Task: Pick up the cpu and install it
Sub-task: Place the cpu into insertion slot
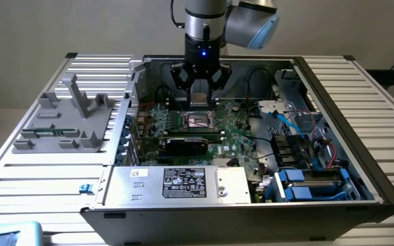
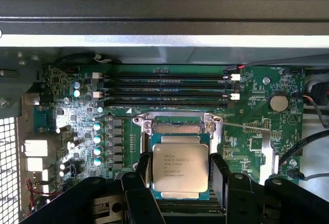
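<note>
The cpu (image 2: pixel 181 165), a flat square chip with a silver-grey metal top and printed text, sits between my gripper's (image 2: pixel 181 172) two black fingers (image 2: pixel 143 175), which press on its two opposite sides. It hangs level above the open motherboard socket (image 2: pixel 177 127), whose metal frame shows just beyond it. In the exterior view the gripper (image 1: pixel 200 101) points straight down inside the open computer case (image 1: pixel 334 102), with the cpu (image 1: pixel 200 98) in it a short way above the socket (image 1: pixel 201 121).
Memory slots (image 2: pixel 164 88) run beside the socket. A black expansion card (image 1: pixel 186 143) and a silver power supply box (image 1: pixel 176 184) lie nearer the case front. Blue cables (image 1: pixel 282 120) and drive bays (image 1: pixel 307 184) fill the exterior view's right. A grey fixture (image 1: pixel 67 118) stands on the table outside the case.
</note>
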Controlling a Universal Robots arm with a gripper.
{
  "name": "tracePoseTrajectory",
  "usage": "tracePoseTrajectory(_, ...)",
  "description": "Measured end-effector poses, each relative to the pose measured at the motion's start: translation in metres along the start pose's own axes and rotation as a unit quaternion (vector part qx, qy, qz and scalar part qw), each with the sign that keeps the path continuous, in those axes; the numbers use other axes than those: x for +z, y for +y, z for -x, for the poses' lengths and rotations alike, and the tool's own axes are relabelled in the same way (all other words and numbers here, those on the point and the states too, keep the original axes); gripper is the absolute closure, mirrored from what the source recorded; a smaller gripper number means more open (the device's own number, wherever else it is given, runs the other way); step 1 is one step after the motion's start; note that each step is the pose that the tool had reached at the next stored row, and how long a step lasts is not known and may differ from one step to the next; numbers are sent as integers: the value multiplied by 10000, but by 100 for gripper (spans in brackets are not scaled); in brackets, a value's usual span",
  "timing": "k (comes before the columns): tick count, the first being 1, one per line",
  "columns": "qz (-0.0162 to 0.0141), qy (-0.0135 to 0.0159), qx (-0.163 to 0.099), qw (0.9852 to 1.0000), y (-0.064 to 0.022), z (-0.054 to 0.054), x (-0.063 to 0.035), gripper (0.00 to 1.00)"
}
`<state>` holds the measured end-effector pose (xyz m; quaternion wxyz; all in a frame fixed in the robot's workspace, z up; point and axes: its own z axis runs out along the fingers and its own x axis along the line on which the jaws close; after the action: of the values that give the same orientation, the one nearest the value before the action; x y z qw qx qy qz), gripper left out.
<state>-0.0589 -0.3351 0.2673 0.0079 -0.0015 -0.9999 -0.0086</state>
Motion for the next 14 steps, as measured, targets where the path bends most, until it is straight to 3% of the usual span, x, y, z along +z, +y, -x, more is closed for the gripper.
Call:
tracePoseTrajectory(2,2,-1,38,10000,0,0,1,44)
tracePoseTrajectory(7,7,-8,424,9991,0,0,5,44)
tracePoseTrajectory(14,16,-18,993,9951,0,0,12,44)
